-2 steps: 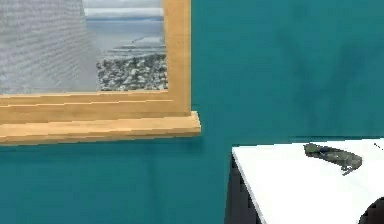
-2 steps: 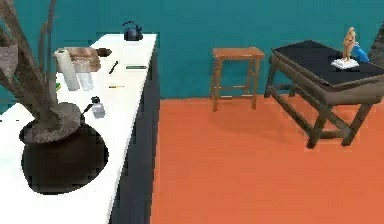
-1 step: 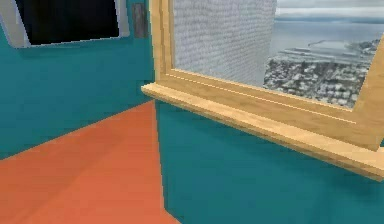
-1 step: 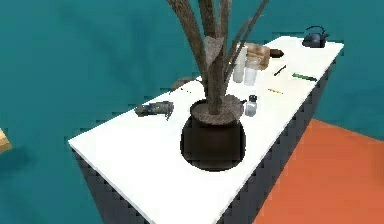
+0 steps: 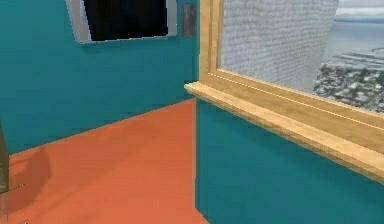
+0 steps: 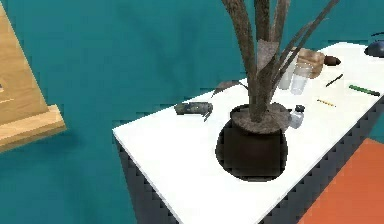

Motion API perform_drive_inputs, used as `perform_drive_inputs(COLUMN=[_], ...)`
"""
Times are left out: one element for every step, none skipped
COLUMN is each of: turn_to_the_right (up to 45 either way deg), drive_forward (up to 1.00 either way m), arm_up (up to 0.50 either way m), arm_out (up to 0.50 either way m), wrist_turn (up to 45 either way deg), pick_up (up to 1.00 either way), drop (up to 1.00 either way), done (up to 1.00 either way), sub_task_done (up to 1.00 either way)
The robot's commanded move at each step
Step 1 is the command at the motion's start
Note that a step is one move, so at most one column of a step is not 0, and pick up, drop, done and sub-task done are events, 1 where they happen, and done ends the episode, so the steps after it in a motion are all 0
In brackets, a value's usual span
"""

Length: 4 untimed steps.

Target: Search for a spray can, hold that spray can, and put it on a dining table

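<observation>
White table [image 6: 170, 150] bears a dark potted plant [image 6: 252, 150] mid-table. Just beside its pot stands a small grey capped container [image 6: 298, 116], perhaps the spray can: likely light, stiff, slick, best taken round its middle. Leaves and pot crowd it; glasses [image 6: 290, 75] stand farther along. Gripper state cannot be told.

No readable text, labels or numbers anywhere.

Robot base, front turned toward a teal wall [image 5: 90, 85] and window sill [image 5: 290, 110]; arm side turned toward the white bench [image 6: 170, 145]. Arm pose and claw state cannot be told.
</observation>
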Motion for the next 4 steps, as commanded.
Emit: perform_drive_inputs(turn_to_the_right=[0.0,0.0,0.0,0.0], drive_forward=[0.00,0.00,0.00,0.00], arm_up=[0.50,0.38,0.00,0.00], arm_out=[0.00,0.00,0.46,0.00], wrist_turn=[0.0,0.0,0.0,45.0], pick_up=[0.00,0.00,0.00,0.00], drop=[0.00,0.00,0.00,0.00], done=[0.00,0.00,0.00,0.00], sub_task_done=[0.00,0.00,0.00,0.00])
